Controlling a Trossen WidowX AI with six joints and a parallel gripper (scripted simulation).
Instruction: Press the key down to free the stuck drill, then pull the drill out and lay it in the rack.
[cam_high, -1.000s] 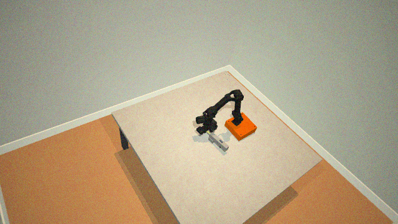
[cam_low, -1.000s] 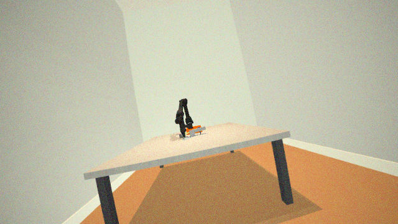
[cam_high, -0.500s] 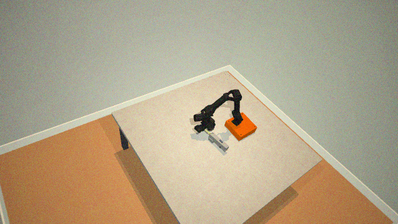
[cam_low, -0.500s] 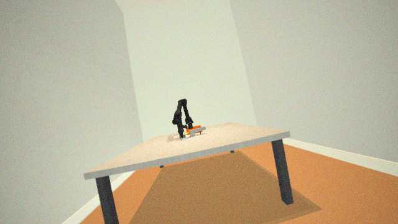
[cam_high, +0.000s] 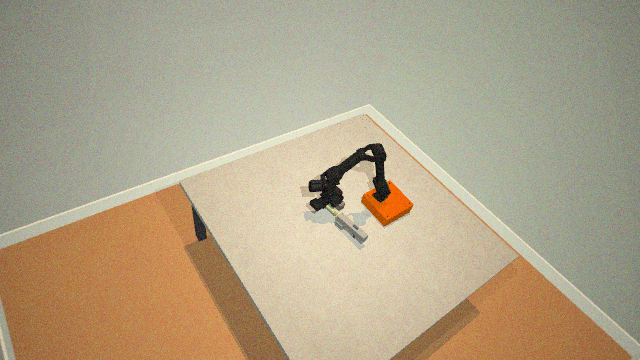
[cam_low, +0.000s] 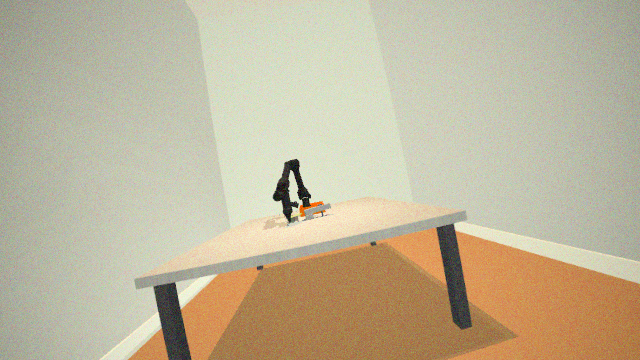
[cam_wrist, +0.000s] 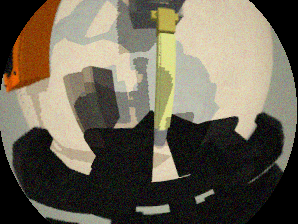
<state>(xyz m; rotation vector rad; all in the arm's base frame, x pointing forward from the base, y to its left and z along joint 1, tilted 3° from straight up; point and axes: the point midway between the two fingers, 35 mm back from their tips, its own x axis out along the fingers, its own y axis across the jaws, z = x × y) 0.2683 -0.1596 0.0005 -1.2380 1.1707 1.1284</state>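
My gripper (cam_high: 325, 206) (cam_low: 289, 220) (cam_wrist: 156, 113) is shut on the near end of the yellow-green drill (cam_high: 332, 211) (cam_wrist: 166, 75), low over the table. The drill runs straight away from the fingertips in the wrist view. A gold collar (cam_wrist: 166, 21) at its far end lies against a dark part at the top edge. The long grey housing (cam_high: 351, 227) (cam_low: 317, 210) is in line with the drill, just beyond it. How far the drill still reaches into it I cannot tell. A small dark spot shows on its top; I cannot tell whether this is the key.
A dark grey block (cam_wrist: 103, 95) stands left of the drill in the wrist view; whether it is the rack I cannot tell. The orange arm base (cam_high: 387, 204) (cam_wrist: 35, 47) is close to the housing. The table (cam_high: 300, 280) (cam_low: 225, 250) carries them all.
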